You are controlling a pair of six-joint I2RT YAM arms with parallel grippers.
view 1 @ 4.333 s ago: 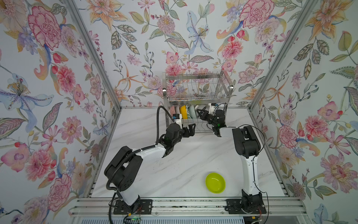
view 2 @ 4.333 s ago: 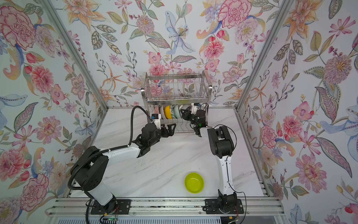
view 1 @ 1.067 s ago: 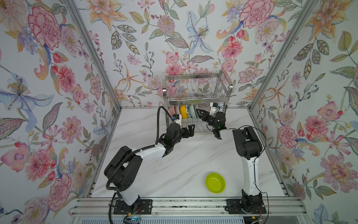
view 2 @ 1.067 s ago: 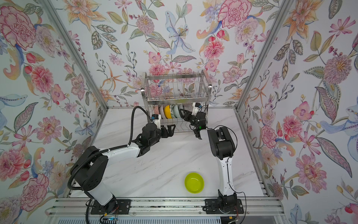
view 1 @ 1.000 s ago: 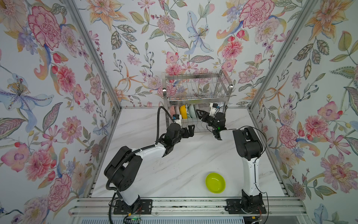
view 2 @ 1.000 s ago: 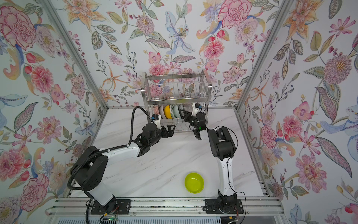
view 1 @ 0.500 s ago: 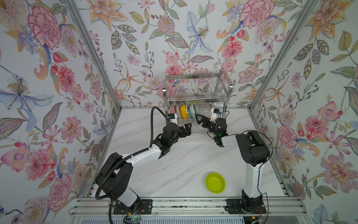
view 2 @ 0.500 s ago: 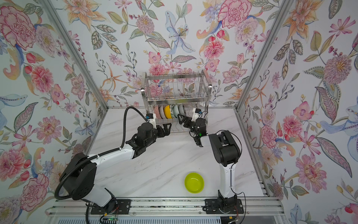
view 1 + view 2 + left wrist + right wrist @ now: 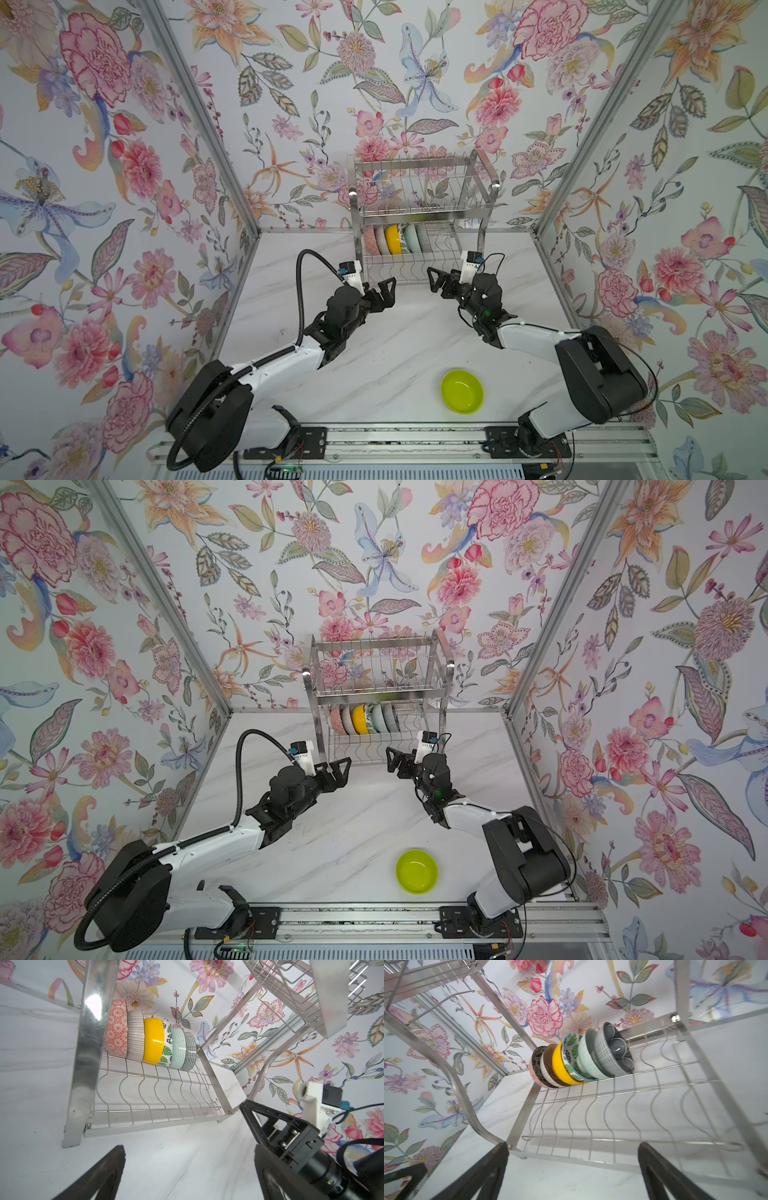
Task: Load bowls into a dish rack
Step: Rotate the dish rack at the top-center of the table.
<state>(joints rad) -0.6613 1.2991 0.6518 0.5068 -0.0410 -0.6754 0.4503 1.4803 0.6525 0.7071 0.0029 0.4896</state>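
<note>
While left gripper (image 9: 383,291) and right gripper (image 9: 435,282) hovered before dish rack (image 9: 419,208), both gaped, empty. Six bowls (image 9: 392,239) stood on edge in lower tier; lime green bowl (image 9: 462,391) lay on table (image 9: 395,357), well apart.

table (image 9: 395,353): white marble | on it: dish rack (image 9: 415,214) at back, lime green bowl (image 9: 462,391)

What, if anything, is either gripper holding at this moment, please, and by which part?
Nothing: the left gripper and right gripper are both open and empty.
</note>
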